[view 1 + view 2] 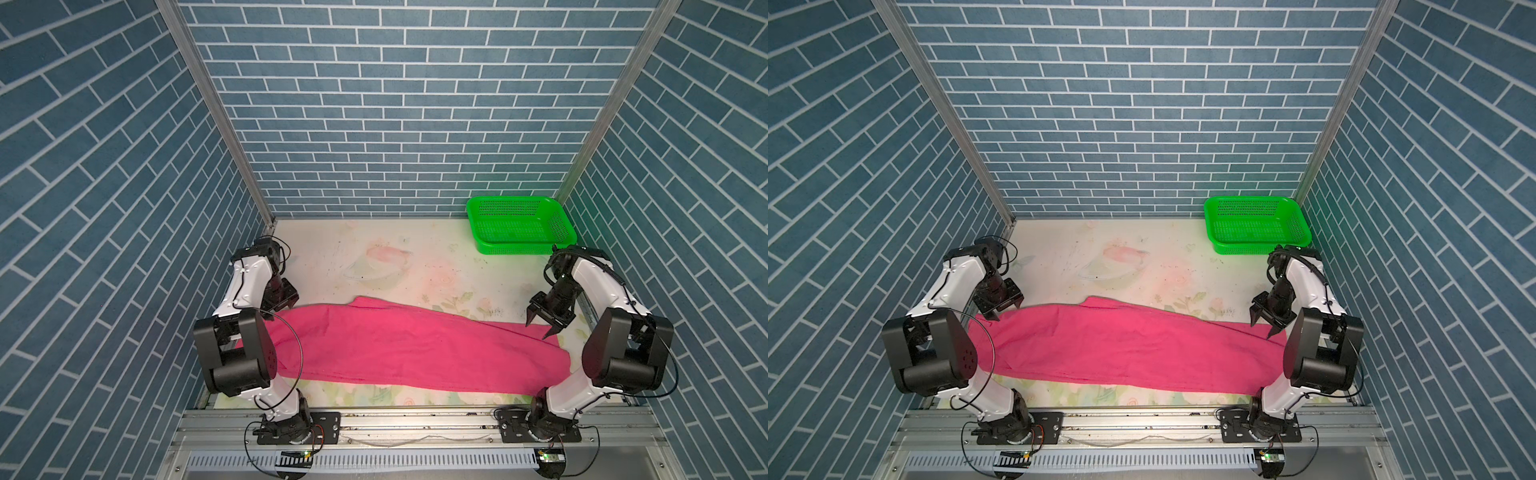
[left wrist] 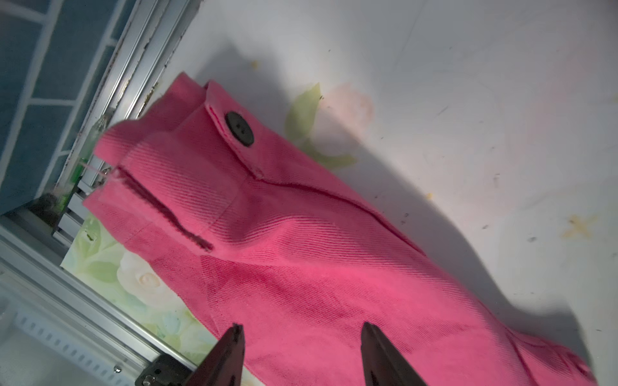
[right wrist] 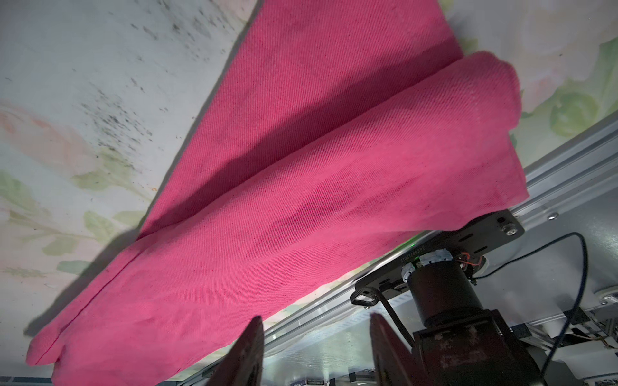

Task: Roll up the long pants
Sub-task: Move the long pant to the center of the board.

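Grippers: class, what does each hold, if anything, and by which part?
Nothing is held. The left gripper and right gripper are both open by the pants, pinching no cloth.

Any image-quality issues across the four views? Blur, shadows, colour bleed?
In both top views: sharp and evenly lit, but the green mesh plastic basket looks oversaturated and tints the blue brick wall green. Left wrist view: hard dark shadow beside the bright magenta-pink cloth pants, with the waistband edge slightly smeared. Right wrist view: cloth weave is crisp, but the right gripper fingers are blurred at the frame edge.
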